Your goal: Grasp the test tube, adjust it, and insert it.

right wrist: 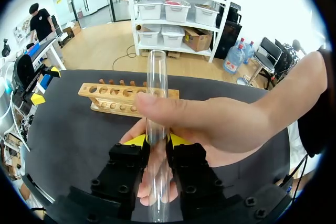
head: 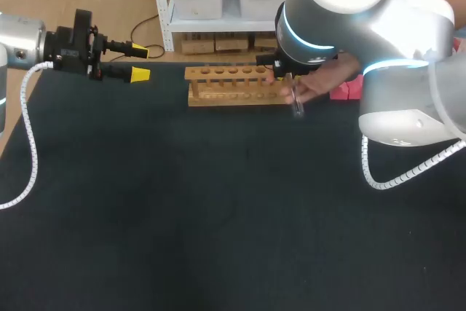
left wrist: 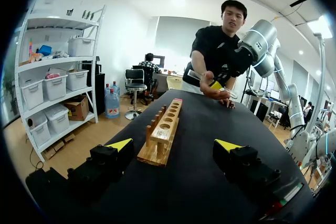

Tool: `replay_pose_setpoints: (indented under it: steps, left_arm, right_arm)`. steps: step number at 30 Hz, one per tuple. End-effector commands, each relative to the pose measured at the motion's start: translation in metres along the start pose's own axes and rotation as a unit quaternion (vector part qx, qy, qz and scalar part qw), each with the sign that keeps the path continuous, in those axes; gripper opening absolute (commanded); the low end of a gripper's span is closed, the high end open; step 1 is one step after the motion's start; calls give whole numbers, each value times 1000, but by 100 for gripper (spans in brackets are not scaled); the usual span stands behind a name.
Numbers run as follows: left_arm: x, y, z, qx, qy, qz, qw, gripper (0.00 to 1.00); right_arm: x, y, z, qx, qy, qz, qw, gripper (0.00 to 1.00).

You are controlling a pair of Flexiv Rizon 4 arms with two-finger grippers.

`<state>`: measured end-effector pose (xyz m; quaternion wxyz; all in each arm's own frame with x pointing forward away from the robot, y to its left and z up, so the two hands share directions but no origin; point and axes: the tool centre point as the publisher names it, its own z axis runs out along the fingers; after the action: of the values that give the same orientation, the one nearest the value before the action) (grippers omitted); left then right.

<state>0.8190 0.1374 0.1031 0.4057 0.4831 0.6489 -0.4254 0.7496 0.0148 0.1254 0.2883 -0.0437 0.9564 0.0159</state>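
Test tube [right wrist: 157, 77] stands lengthwise between my right jaws, clenched on it; a person's hand [right wrist: 226, 121] holds it too; rack [right wrist: 105, 98] ahead; left jaws released, well apart.

A person's hand [head: 324, 84] at the rack [head: 233, 87]'s right end, broad dark tabletop [head: 182, 209] before it.

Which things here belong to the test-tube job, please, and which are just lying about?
Job: tube; rack; right gripper; a person's hand holding the tube at that gripper.
Lying about: pink block beside the rack.
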Motion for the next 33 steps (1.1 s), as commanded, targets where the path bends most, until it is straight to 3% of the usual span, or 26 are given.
replay_pose_setpoints:
  steps: [1,15,33]
  left_arm:
    - [1,0,0,0,-1,1,1000,100]
    - [1,0,0,0,-1,1,1000,100]
    - [1,0,0,0,-1,1,1000,100]
  right_arm:
    - [1,0,0,0,-3,1,1000,0]
    - [1,0,0,0,-3,1,1000,0]
    - [-7,3,26,-10,-2,4,1000,0]
